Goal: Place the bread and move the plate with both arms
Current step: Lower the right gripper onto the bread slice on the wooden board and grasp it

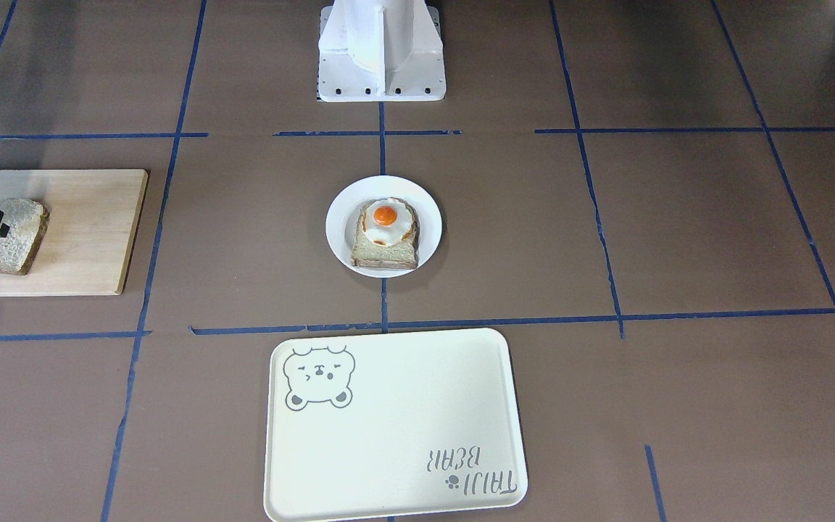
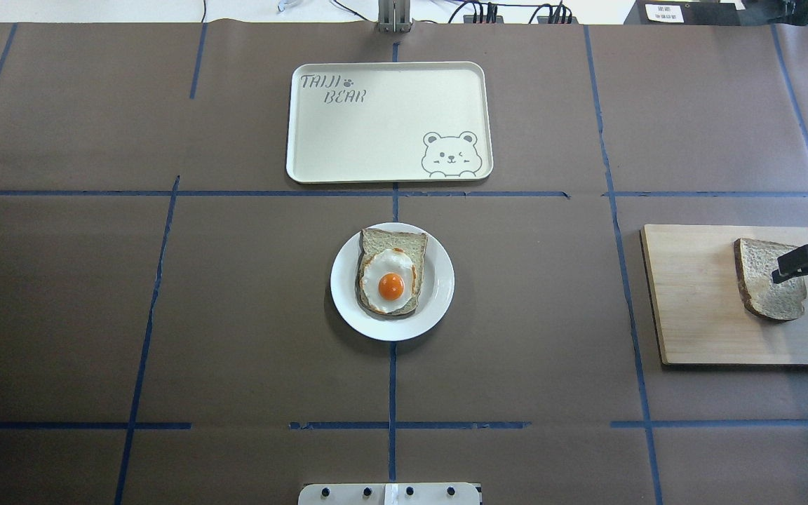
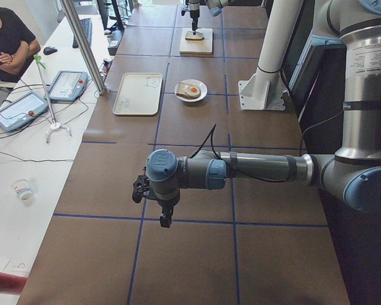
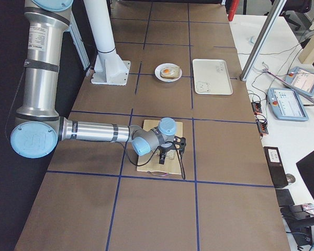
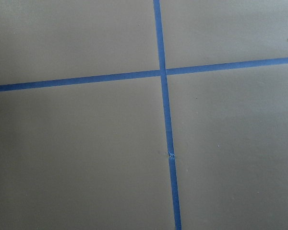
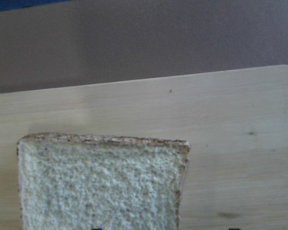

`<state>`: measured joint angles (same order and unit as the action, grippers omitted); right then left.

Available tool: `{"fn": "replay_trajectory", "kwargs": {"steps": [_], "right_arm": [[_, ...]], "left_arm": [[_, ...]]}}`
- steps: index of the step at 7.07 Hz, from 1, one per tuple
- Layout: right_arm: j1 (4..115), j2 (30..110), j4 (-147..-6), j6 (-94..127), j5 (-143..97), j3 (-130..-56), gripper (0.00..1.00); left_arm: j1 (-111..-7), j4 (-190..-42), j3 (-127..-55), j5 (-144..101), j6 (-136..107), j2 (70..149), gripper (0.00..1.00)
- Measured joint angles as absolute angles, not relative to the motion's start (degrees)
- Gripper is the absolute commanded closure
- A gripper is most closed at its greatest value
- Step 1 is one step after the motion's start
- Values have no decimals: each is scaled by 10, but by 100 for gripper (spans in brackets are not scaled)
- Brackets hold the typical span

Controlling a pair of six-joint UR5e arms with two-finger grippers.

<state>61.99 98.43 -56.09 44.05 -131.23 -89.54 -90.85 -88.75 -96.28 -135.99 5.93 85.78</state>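
Note:
The bread (image 2: 762, 280), a brown speckled slice, lies on a wooden board (image 2: 691, 308) at the table's right end. It also shows in the front view (image 1: 8, 243) and fills the lower left of the right wrist view (image 6: 101, 182). My right gripper (image 2: 807, 270) hovers over the slice's outer edge with its fingers apart, holding nothing. The white plate (image 2: 440, 280) sits at mid-table and carries a toast slice with a fried egg (image 2: 391, 282). My left gripper (image 3: 155, 203) hangs above bare table far from the plate; I cannot tell whether it is open or shut.
A cream tray with a bear drawing (image 2: 376, 133) lies beyond the plate, on the side away from the robot. The white pedestal (image 1: 381, 51) stands on the plate's robot side. Blue tape lines cross the brown table cover.

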Motion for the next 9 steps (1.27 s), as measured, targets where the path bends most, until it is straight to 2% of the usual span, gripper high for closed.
{"fn": "replay_trajectory", "kwargs": {"steps": [2,4,5,6,9], "right_arm": [[620,984,-561,441,-1312,-894,70],[620,983,-561,439,-1312,-897,84],[620,984,-561,437,-1312,-897,96],[621,984,-561,437,-1312,-898,100],[622,985,-561,441,-1316,-910,100]], "left_arm": [[-909,-888,-964,-1360,60,858,0],[-909,-888,-966,-1361,60,858,0],[-909,-888,-967,-1360,60,858,0],[-909,-888,-967,-1360,60,858,0],[-909,-888,-967,-1360,60,858,0]]}}
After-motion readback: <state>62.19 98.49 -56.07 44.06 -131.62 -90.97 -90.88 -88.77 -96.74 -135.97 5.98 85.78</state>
